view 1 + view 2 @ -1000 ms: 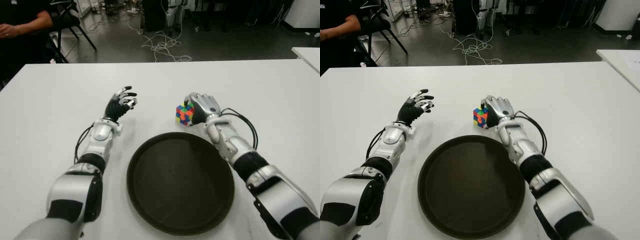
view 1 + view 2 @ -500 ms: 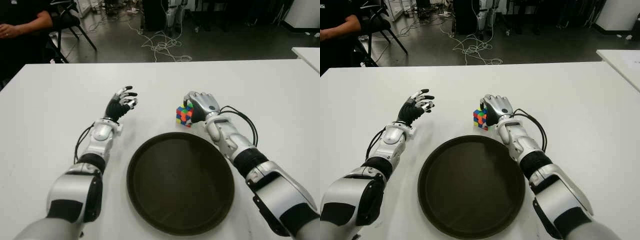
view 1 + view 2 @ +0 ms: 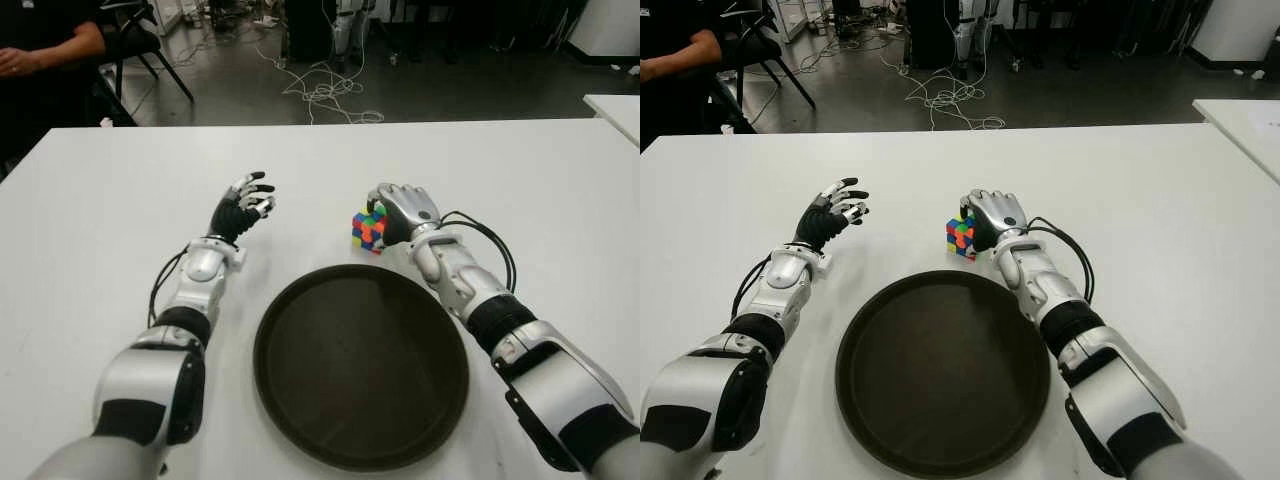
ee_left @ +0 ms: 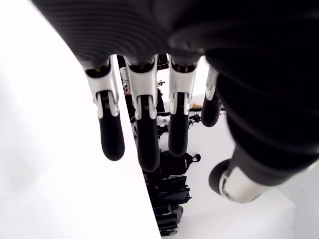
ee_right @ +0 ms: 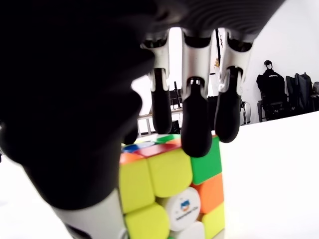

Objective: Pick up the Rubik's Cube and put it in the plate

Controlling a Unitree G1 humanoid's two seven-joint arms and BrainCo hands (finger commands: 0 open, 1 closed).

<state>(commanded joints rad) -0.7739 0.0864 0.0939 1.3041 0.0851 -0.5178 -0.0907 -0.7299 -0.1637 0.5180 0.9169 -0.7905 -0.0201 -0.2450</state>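
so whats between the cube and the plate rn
Only a narrow strip of bare white table separates the Rubik's Cube from the plate, seen in both eye views.

Two head cameras look forward and down at one white table (image 3: 120, 200). Each wrist camera views its own fingers closely.

little readable text on the table

only a small blue logo sits on the white centre sticker of the rubik's cube (image 5: 172, 194); its mark carries the lettering "Monster Go"; no labels, numbers or signs can be read elsewhere
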